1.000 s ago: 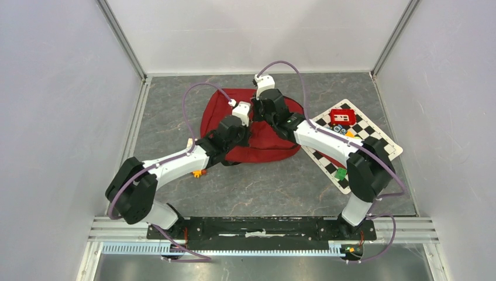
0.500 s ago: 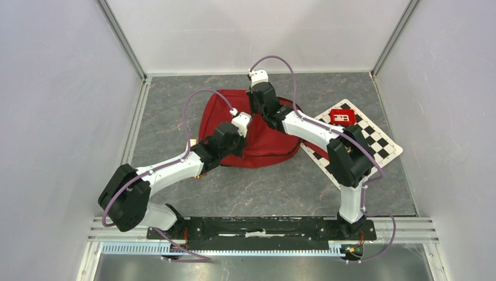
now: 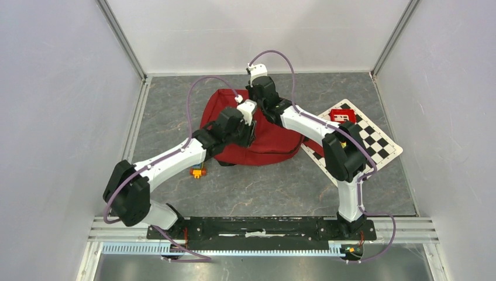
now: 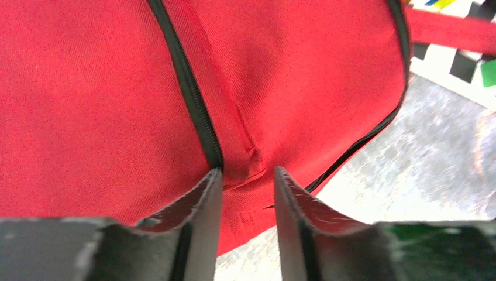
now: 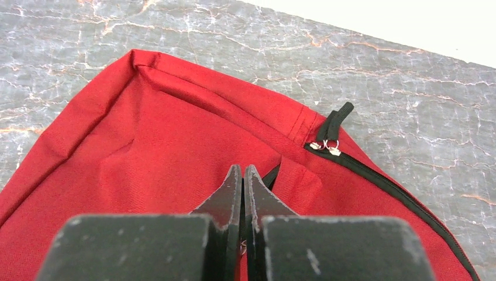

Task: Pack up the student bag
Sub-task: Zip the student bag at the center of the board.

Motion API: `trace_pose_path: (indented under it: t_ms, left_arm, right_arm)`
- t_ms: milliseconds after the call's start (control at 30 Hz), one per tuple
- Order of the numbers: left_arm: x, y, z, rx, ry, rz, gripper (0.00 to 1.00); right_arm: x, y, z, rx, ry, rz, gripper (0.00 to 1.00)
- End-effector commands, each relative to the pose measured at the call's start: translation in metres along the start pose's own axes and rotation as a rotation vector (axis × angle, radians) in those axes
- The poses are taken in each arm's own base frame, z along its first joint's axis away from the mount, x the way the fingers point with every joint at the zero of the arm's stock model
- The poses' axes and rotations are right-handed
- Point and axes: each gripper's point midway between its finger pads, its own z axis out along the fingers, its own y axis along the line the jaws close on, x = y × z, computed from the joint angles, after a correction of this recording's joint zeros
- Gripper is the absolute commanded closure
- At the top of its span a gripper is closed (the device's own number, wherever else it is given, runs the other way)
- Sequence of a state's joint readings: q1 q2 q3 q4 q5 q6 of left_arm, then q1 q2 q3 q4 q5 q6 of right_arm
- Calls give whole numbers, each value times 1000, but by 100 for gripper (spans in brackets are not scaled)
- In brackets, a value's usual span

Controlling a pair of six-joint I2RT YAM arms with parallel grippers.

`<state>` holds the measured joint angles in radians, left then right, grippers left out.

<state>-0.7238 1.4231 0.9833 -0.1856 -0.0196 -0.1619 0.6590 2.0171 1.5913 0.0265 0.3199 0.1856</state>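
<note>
Student bag (image 3: pixel 266 143): red, lying mid-table (image 3: pixel 281 187); visible zip (image 5: pixel 380 178) closed, contents hidden. Left gripper (image 4: pixel 248 172): jaws narrowly parted over puckered fabric. Right gripper (image 5: pixel 242 170): jaws pressed together at the bag's top. Red box (image 3: pixel 342 116): on checkered mat (image 3: pixel 380 143).

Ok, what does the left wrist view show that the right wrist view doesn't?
Only the left wrist view: the left pincer, jaws apart over a pucker in the student bag, beside a black zip line; a red strap; a corner of the checkered board. Only the right wrist view: the right pincer, shut, the zip pulls and the white wall. Both: the bag's red fabric and the grey table.
</note>
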Motion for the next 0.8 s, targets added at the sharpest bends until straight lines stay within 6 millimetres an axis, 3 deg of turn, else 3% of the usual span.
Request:
trace_pose_path:
  t_ms: [0,267,467,633,767]
  left_arm:
    - [-33,-11,4,47,-40,-96,50]
    - [-75,26,31,-88,-129,-149,38]
    - [-93,43,24,-176,-201,-135,32]
    - [-93,38,13,-147,-209,-125,30]
    - [-92,48,17,-174,-211,-128,35]
  right_arm:
    - [-49,6,-17,-54,-123,53,100]
    - [-50,4,-19,-54,-113,44,100]
    - [-48,4,-16,-61,-102,48,100]
    - [-44,2,-14,-64,-92,61,100]
    - [-41,1,-11,-66,-82,66,100]
